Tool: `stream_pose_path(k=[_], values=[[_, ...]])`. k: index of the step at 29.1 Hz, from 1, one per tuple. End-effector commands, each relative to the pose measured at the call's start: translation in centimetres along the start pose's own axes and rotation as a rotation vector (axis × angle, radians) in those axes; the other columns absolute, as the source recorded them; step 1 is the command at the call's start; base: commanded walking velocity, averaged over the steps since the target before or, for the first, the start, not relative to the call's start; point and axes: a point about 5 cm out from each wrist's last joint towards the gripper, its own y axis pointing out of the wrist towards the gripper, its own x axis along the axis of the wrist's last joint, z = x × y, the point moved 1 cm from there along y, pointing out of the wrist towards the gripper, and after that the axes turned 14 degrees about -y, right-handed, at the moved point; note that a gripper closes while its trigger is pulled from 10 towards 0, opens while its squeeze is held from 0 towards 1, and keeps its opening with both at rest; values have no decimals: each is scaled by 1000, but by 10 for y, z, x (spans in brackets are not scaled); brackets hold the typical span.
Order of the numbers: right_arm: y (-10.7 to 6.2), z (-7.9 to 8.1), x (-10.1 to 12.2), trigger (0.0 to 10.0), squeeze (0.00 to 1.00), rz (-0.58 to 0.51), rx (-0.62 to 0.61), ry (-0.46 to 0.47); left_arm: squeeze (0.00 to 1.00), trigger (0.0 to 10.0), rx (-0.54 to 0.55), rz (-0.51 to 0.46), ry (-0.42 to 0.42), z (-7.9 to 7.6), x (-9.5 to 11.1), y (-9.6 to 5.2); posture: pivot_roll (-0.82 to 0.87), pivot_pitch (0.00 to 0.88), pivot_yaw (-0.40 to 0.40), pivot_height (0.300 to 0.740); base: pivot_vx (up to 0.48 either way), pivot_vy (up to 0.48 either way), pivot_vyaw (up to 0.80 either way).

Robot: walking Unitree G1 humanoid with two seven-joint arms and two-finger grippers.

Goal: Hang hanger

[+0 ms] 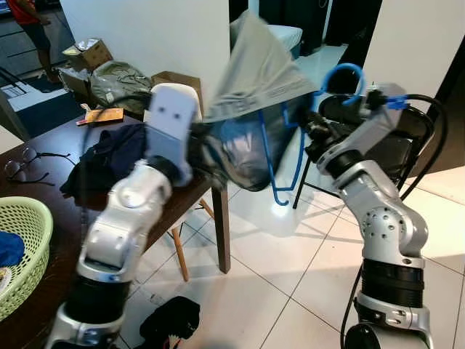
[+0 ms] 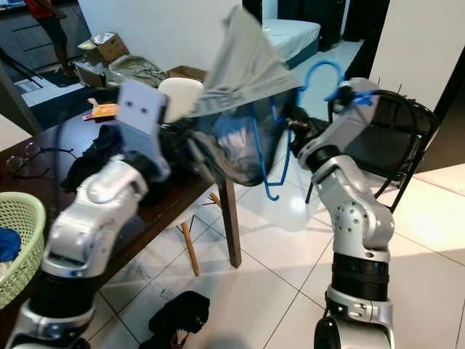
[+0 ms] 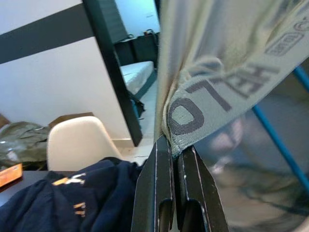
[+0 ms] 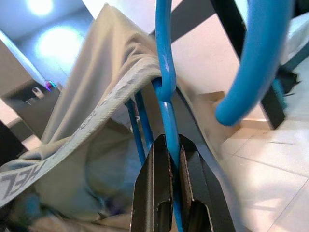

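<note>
Hanger (image 1: pixel 290 156), a thin blue plastic one with a rounded hook curling toward the upper right of the left eye view, sits at the centre of the frame, held up in the air above the tiled floor (image 1: pixel 290 276). The right gripper (image 4: pixel 168 169) has its two black fingers clamped together on the hanger's blue stem just below the hook. A grey garment (image 1: pixel 254 80) with a lettered elastic waistband is draped around the hanger's frame, soft and creased, ballooning into a sagging pouch below. The left gripper (image 3: pixel 174 159) pinches the edge of that waistband between closed fingers, pulling the cloth toward the left of the frame. Judging by this, the robot is at the step of fitting the garment onto the hanger; next it would likely need to settle the waistband evenly and then carry the hook to a rail, none of which can be made out. Behind, a dark wooden table (image 1: pixel 43 196) carries a navy garment (image 1: pixel 109 156), glasses (image 1: pixel 22 163) and a green woven basket (image 1: pixel 22 218), and a black metal chair (image 1: pixel 407 138) stands at right.
</note>
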Motion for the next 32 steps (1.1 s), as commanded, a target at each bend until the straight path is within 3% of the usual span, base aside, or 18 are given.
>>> stream_pose_path(k=[1, 9, 11, 13, 16, 21, 25, 26, 32], values=[[3, 5, 5, 10000, 0, -29, 16, 65, 0, 10000, 26, -11, 26, 4, 2, 1, 35, 42, 31, 735, 0, 0, 0], [4, 10, 8, 10000, 0, -58, 38, 109, 0, 10000, 20, -11, 22, -2, 0, 2, 34, 41, 30, 735, 0, 0, 0], [5, 14, 18, 10000, 0, -117, 53, 133, 0, 10000, -69, 3, -21, -25, -6, 3, 32, 41, 28, 735, 0, 0, 0], [5, 14, 18, 10000, 0, -117, 53, 133, 0, 10000, -69, 3, -21, -25, -6, 3, 32, 41, 28, 735, 0, 0, 0], [9, 12, 28, 10000, 0, -175, 23, 179, 0, 10000, -133, 10, -48, -43, -9, 3, 30, 44, 28, 735, 0, 0, 0], [11, 9, 32, 10000, 0, -199, -7, 205, 0, 10000, -148, 3, -62, -49, -8, 6, 32, 45, 27, 735, 0, 0, 0], [12, 11, 34, 10000, 0, -224, -23, 154, 0, 10000, -150, -22, -132, -54, -3, 10, 32, 46, 27, 735, 0, 0, 0], [11, 19, 32, 10000, 0, -233, -5, 90, 0, 10000, -162, -47, -206, -59, 5, 15, 34, 47, 26, 735, 0, 0, 0], [11, 29, 30, 10000, 0, -245, 24, 26, 0, 10000, -190, -77, -323, -68, 14, 19, 35, 47, 26, 735, 0, 0, 0]])
